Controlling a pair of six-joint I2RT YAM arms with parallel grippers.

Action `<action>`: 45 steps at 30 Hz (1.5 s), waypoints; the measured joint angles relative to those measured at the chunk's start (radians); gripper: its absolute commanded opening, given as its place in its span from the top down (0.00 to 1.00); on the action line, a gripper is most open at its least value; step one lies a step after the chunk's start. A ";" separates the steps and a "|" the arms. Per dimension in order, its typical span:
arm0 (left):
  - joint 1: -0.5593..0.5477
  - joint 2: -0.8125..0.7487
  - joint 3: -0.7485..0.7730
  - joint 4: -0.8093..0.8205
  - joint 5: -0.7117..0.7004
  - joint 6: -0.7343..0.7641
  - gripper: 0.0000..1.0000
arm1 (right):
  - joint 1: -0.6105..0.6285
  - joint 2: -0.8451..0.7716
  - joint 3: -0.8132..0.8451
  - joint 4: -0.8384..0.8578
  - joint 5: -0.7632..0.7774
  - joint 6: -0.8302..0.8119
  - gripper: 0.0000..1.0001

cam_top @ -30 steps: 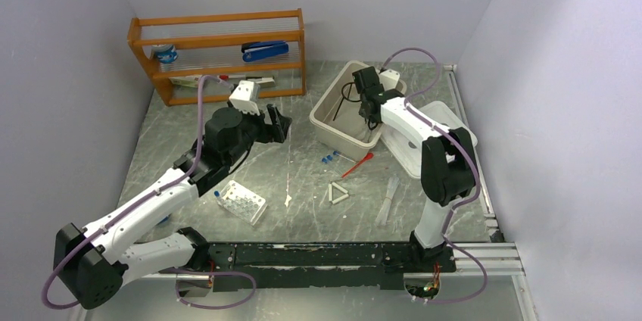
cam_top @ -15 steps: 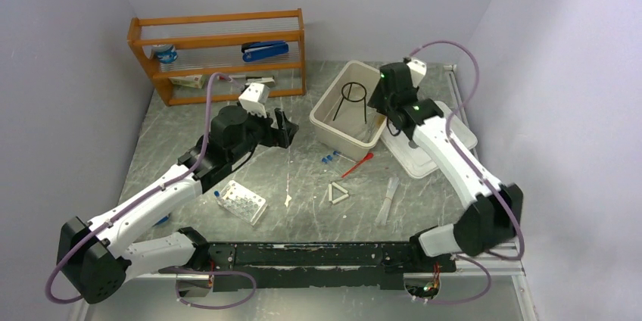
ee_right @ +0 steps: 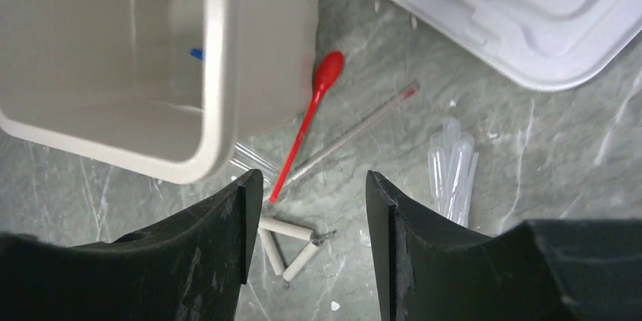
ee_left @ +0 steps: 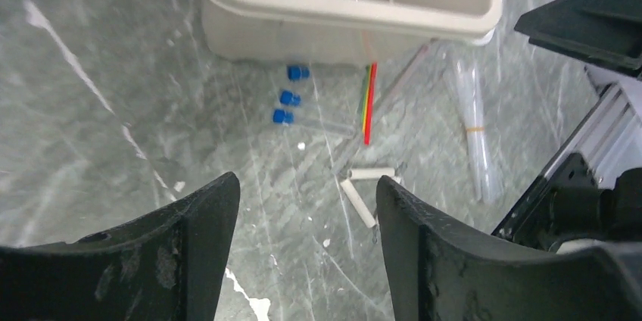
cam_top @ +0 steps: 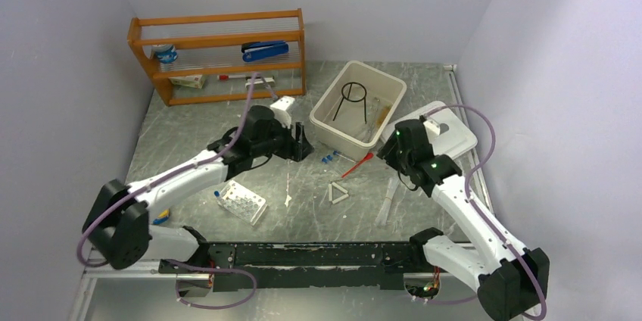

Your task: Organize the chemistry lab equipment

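Note:
The black wire tripod [cam_top: 353,95] stands inside the beige bin [cam_top: 327,128]. On the table in front of the bin lie blue-capped vials [ee_left: 286,98], the red-bulb pipette [ee_right: 306,128], the white triangle [ee_right: 291,241] and a bundle of clear tubes [ee_right: 452,166]. The white holed rack [cam_top: 242,201] sits nearer the left arm. My left gripper [cam_top: 304,143] hovers left of the vials, open and empty [ee_left: 306,185]. My right gripper [cam_top: 384,151] hangs above the pipette and triangle, open and empty [ee_right: 314,181].
A white lid [cam_top: 447,128] lies right of the bin. The wooden shelf [cam_top: 219,56] at the back left holds a blue stapler [cam_top: 265,50] and stationery. A thin glass rod [ee_right: 356,132] lies beside the pipette.
My right gripper opened, left the tripod in the bin and swung back toward the triangle. My left arm moved right, toward the vials.

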 measured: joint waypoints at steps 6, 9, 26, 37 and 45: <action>-0.072 0.190 0.018 0.000 0.064 0.008 0.41 | 0.000 -0.010 -0.150 0.095 -0.077 0.107 0.52; -0.124 0.270 0.045 0.014 0.074 0.032 0.45 | 0.000 -0.006 -0.209 0.146 -0.106 0.158 0.52; -0.215 0.471 0.093 0.112 0.066 0.084 0.48 | -0.006 0.211 -0.366 0.461 -0.203 0.376 0.66; -0.217 0.513 0.106 0.142 0.067 0.087 0.57 | -0.006 0.311 -0.341 0.509 -0.186 0.403 0.70; -0.217 0.517 0.106 0.159 0.116 0.074 0.67 | -0.006 0.383 -0.295 0.520 -0.168 0.410 0.90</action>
